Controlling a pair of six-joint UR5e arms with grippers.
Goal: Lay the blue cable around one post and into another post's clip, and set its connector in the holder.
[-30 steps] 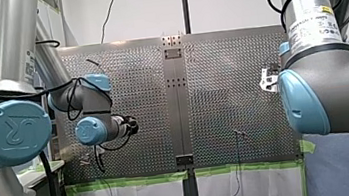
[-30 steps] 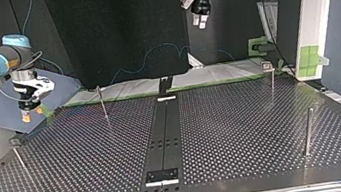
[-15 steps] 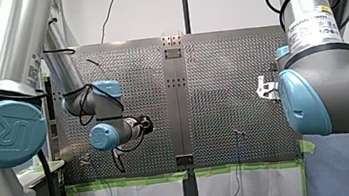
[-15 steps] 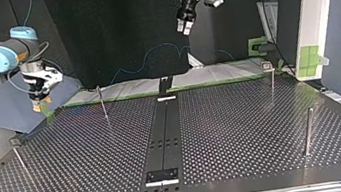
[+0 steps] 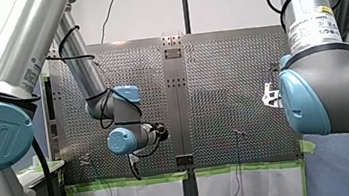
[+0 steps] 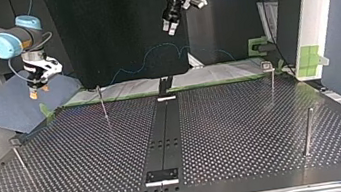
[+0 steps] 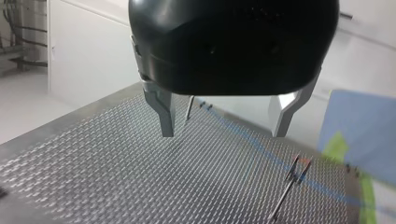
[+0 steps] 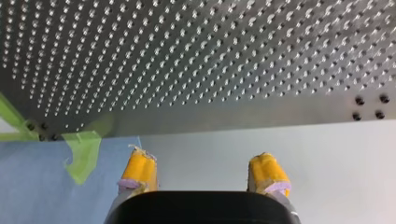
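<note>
Top view, left to right; sides are crossed there.

Right tool (image 6: pixel 33 95): hangs off the desk's (image 6: pixel 244 131) far corner, over a blue mat (image 6: pixel 3 107). Its yellow pads (image 8: pixel 137 171) are apart with nothing between them. The desk edge is ahead of it, and a scrap of green tape (image 8: pixel 84 154) is beside one pad.

Cable (image 7: pixel 254 143): a loose blue line ahead of and below the left tool, running along the desk's far side. It passes close by a clip post (image 7: pixel 293 175); I cannot tell whether they touch. As far as I can see it is not seated in the clip.

Left tool (image 6: pixel 168 27): high over the far edge, well above the cable. Its metal fingers (image 7: pixel 164 116) are spread wide and empty.

Beyond the left tool: far post (image 6: pixel 272 84) and near post (image 6: pixel 308 132), the far one bare, the near one with a small clip on top.

Connector and holder: I cannot pick out either.

Progress, my reading: nothing done yet. The cable is ungripped and unrouted. Everything is left to do: grasp it, take it round one post, press it into the clip, seat the connector.
</note>
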